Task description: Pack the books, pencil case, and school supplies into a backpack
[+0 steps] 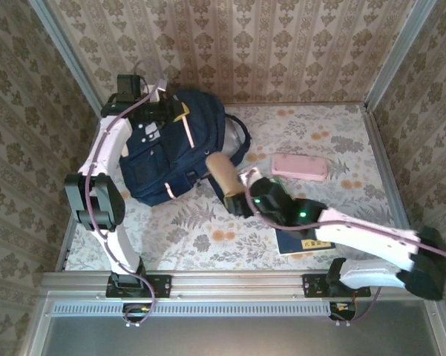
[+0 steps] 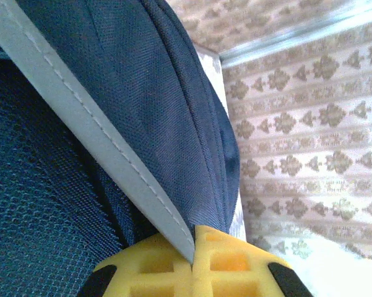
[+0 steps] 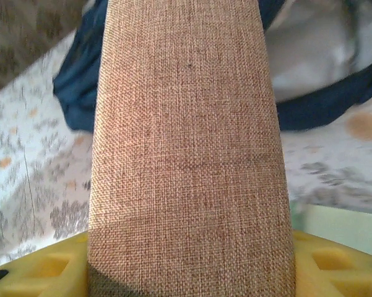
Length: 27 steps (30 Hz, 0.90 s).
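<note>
Tabletop (image 1: 208, 241): right claw (image 1: 240, 197) clamps brown pouch (image 1: 223, 174) pointing at backpack (image 1: 159, 159), left claw (image 2: 193, 255) its trim (image 2: 99, 142)

Navy backpack (image 1: 171, 152), pale stripe trim, grey lining showing. Tan-brown woven cloth roll (image 1: 224, 174), maybe a pouch. Pale pink pencil case (image 1: 300, 167). Navy book (image 1: 303, 242), yellow label. White bench (image 1: 200, 231), orange-and-grey florals.

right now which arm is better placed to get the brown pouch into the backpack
Right. The right gripper grips the brown pouch beside the backpack opening. The left gripper is shut on the pale trim, likely busy holding it.
</note>
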{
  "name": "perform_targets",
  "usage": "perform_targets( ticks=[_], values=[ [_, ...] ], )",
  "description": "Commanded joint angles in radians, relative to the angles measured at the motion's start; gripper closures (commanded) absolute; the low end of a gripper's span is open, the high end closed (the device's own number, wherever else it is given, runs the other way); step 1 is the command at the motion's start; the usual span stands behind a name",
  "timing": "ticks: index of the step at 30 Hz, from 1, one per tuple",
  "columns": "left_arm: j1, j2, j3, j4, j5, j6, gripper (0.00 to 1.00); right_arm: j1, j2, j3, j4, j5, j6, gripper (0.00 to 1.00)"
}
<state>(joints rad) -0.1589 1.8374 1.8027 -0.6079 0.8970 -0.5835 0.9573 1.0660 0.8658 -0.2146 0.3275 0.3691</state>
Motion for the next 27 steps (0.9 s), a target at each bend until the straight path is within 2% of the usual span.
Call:
perform_targets(
  ticks=[1,5,9,13,19,27],
  values=[
    [-0.053,-0.044,0.09,-0.036,0.09,0.116,1.0,-0.07,-0.116,-0.027,-0.108,0.118,0.02,0.45],
    [-0.07,-0.104,0.012,0.063,0.173,0.031,1.0,-0.186,-0.161,-0.044,-0.186,0.146,0.027,0.45],
    [-0.089,-0.175,-0.034,0.075,0.218,0.028,1.0,-0.267,-0.17,-0.073,-0.196,0.109,0.068,0.44],
    [-0.081,-0.224,-0.086,0.081,0.247,0.037,1.0,-0.283,-0.135,-0.11,-0.131,0.026,0.088,0.45],
    [-0.076,-0.28,-0.166,0.15,0.288,0.0,1.0,-0.281,0.041,-0.076,-0.026,-0.188,0.046,0.44],
    [-0.122,-0.303,-0.222,0.177,0.329,0.003,1.0,-0.273,0.201,-0.065,0.253,-0.408,-0.005,0.43]
  ],
)
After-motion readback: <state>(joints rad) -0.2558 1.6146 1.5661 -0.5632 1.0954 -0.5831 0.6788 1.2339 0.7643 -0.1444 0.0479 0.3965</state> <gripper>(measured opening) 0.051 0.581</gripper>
